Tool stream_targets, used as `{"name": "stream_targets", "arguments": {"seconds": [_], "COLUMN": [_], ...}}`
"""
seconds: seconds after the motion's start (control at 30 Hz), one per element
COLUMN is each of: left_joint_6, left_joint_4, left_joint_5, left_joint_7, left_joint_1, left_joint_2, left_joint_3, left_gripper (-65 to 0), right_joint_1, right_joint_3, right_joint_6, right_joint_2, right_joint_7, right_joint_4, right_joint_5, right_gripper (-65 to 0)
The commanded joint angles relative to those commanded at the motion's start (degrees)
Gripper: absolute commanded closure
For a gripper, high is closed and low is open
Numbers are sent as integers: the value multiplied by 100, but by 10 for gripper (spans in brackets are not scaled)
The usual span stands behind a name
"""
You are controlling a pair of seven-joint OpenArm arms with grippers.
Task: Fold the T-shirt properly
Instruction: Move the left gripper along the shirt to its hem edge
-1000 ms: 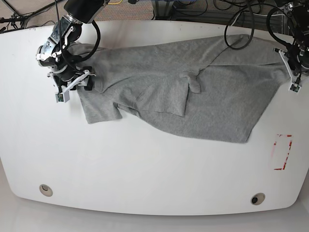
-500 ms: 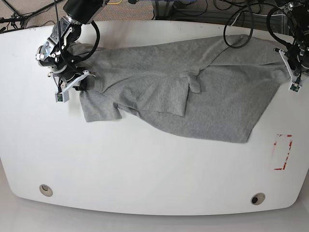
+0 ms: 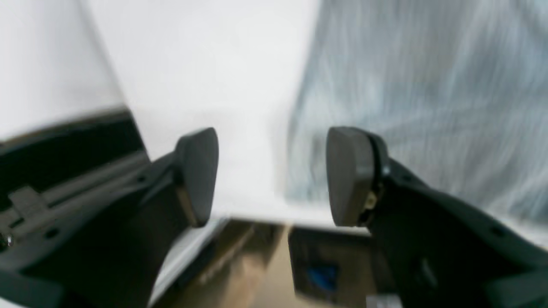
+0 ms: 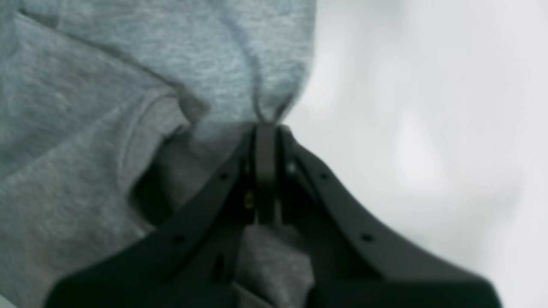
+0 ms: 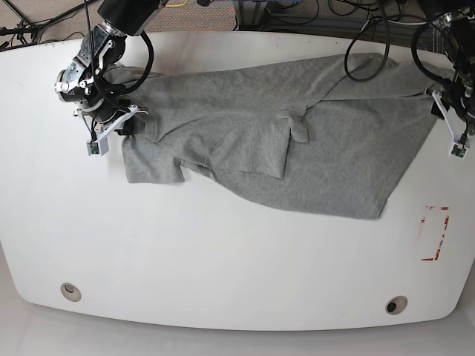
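Across the white oval surface we see the heather-grey cotton T-shirt spread crumpled, one short sleeve lying flat at its left end and a small bunched fold near its middle. Our right hand is clamped tight on a pinch of the grey cloth at that left end. Our left hand hangs with its fingers parted and holding nothing, just beside the shirt's right edge.
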Motion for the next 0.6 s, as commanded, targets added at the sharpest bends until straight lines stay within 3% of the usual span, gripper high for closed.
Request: {"name": "stream_targets", "arguments": {"seconds": [0.2, 0.33, 0.6], "left_joint_6": [35, 246, 501], "left_joint_4": [-747, -1679, -3508], "left_joint_5": [9, 9, 0], "left_joint_7": [-35, -264, -1530], "left_joint_1": [-1125, -1785, -2602], "left_joint_2": [185, 202, 211], "left_joint_3": [35, 88, 668], "left_gripper": [-376, -376, -376], "right_joint_1": [0, 0, 0], "right_joint_3": [0, 0, 0], "right_joint_6": [0, 0, 0], "right_joint_2": [9, 9, 0], "right_joint_7": [0, 0, 0], "right_joint_4": [9, 9, -9], "right_joint_5": [0, 0, 0], "right_gripper": [0, 0, 0]}}
